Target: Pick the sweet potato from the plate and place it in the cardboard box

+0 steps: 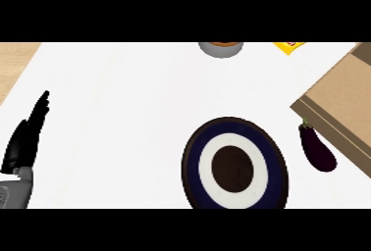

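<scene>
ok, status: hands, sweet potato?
Left hand open, resting at left edge; right out of view. No sweet potato visible; plate bare. Eggplant beside box.

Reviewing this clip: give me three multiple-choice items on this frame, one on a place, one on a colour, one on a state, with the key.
1. Where does the eggplant lie?
A. on the plate
B. on the counter between the plate and the cardboard box
C. inside the box

2. What colours is the plate?
A. plain green
B. dark blue rim, white ring, dark centre
C. red with yellow dots

3. How is the left hand?
A. open, fingers straight
B. curled round the eggplant
C. pressed on the plate

Key: B, it lies beside the cardboard box; B, its rings show; A, it holds nothing.
</scene>
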You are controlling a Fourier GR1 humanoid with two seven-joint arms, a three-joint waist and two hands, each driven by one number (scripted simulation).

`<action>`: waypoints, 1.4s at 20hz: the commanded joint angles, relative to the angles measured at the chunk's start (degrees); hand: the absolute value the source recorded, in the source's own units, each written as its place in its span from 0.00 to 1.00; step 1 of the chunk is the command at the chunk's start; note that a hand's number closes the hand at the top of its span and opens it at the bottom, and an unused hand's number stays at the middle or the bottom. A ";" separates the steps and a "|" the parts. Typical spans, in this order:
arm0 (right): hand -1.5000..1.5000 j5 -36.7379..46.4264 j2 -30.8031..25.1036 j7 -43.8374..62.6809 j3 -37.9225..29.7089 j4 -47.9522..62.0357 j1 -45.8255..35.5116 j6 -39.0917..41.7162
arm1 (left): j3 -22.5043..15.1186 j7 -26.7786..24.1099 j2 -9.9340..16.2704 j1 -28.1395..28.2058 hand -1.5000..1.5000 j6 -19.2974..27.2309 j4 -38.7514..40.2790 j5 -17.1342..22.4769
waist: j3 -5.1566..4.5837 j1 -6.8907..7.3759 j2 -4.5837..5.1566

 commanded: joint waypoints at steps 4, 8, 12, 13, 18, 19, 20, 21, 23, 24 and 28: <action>1.00 1.53 5.46 6.93 4.08 5.51 -12.36 5.05 | -0.90 -2.45 -1.90 0.26 0.50 2.05 2.39 -2.26 | -0.08 0.73 0.17; 1.00 2.83 7.98 10.32 5.81 7.98 -17.11 5.97 | 0.53 -0.50 0.08 -0.90 0.50 -0.57 1.19 -0.73 | -0.07 0.24 0.01; 1.00 4.21 10.79 12.53 6.21 11.51 -21.26 2.69 | 0.39 -0.30 -0.30 0.29 0.50 -1.55 -0.40 0.00 | -0.01 1.12 0.26; 1.00 5.26 12.81 14.50 7.46 11.38 -22.54 2.25 | 0.67 -1.75 0.16 -1.28 0.50 -1.47 1.09 -0.39 | -0.05 0.81 0.28; 1.00 8.97 15.36 13.02 9.41 14.35 -20.16 -6.79 | 0.28 -2.40 -0.34 -1.56 0.50 -0.71 1.65 -1.38 | 0.07 1.49 0.94; 1.00 7.90 19.25 18.09 8.16 14.85 -22.80 -10.31 | 0.38 -2.13 -1.31 -2.23 0.50 0.29 3.02 -1.64 | -0.01 1.18 0.74; 1.00 7.37 19.23 17.94 7.32 16.53 -21.94 -10.69 | 0.64 -0.12 -0.04 -3.29 0.50 -1.86 1.11 -0.38 | 0.10 1.90 1.01; 1.00 7.44 18.66 19.38 7.50 17.78 -23.15 -7.57 | -0.13 -1.36 -1.32 -1.86 0.50 -0.94 1.15 -1.03 | 0.06 1.84 0.91; 0.00 7.16 19.74 23.32 7.33 19.56 -24.70 -4.94 | 1.42 -2.31 0.60 -3.28 0.50 -1.90 4.14 -0.67 | 0.00 1.60 1.04; 0.00 6.95 19.21 23.62 6.99 20.29 -24.80 -4.27 | 1.39 -1.74 0.08 -3.70 0.50 -1.84 3.62 -0.30 | 0.05 1.92 1.19; 0.00 5.98 20.54 21.45 5.96 20.70 -23.94 -4.52 | -0.20 -1.82 -2.05 -2.36 0.50 0.38 1.90 -2.13 | 0.11 1.88 1.09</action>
